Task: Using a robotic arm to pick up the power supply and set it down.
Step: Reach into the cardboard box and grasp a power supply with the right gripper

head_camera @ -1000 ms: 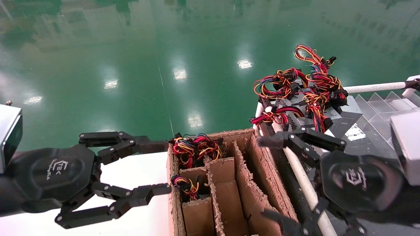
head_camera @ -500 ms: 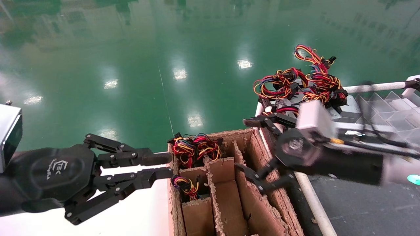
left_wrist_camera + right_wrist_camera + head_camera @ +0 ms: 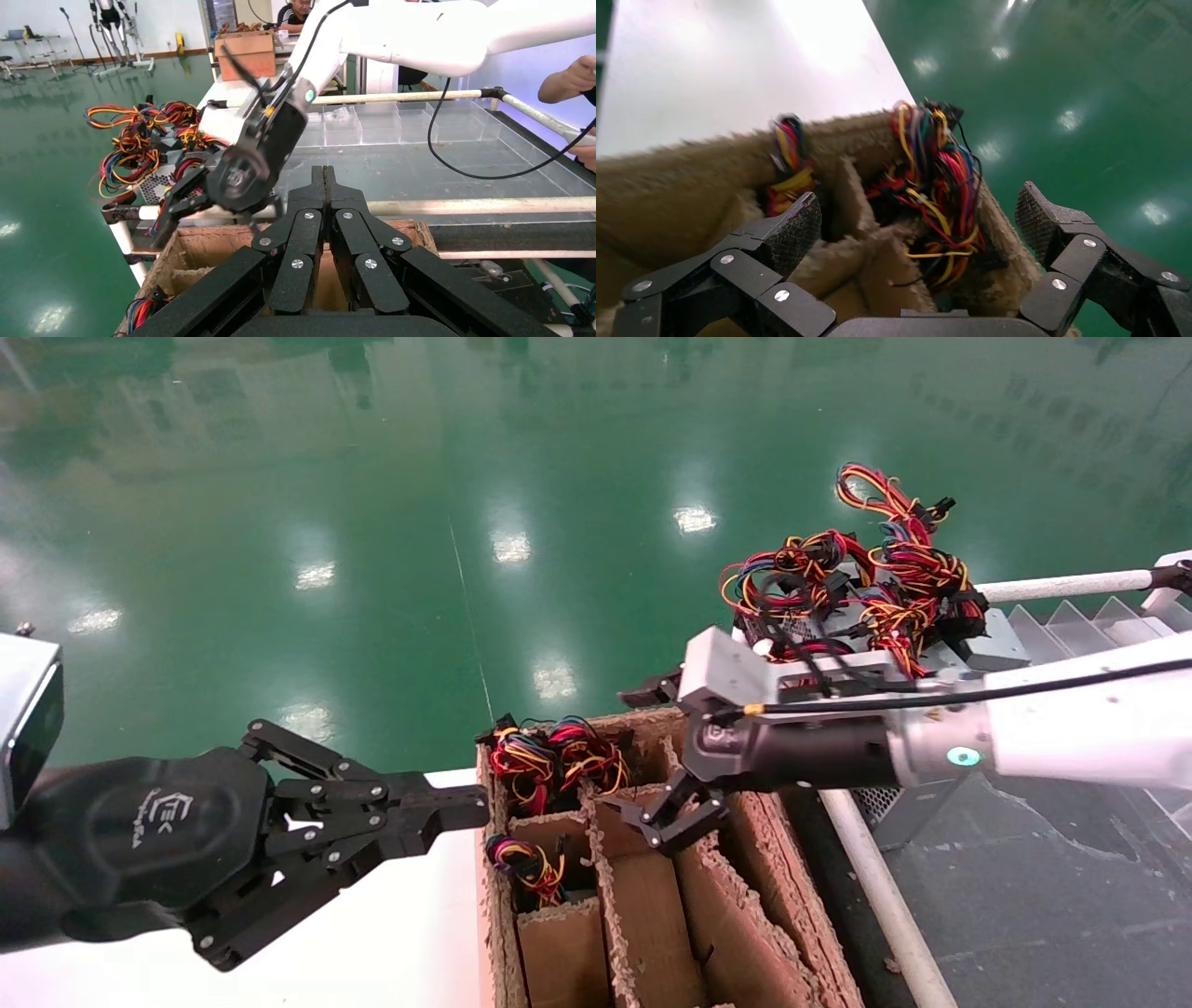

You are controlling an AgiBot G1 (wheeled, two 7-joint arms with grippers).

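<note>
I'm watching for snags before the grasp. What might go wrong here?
1. The open right gripper hangs over the cardboard divider box; descending, a finger may catch a ragged divider wall.
2. The wire bundle fills the compartment, so the gripper may close on loose wires rather than a power supply.
3. The shut left gripper sits at the box's outer wall and could nudge it.
</note>
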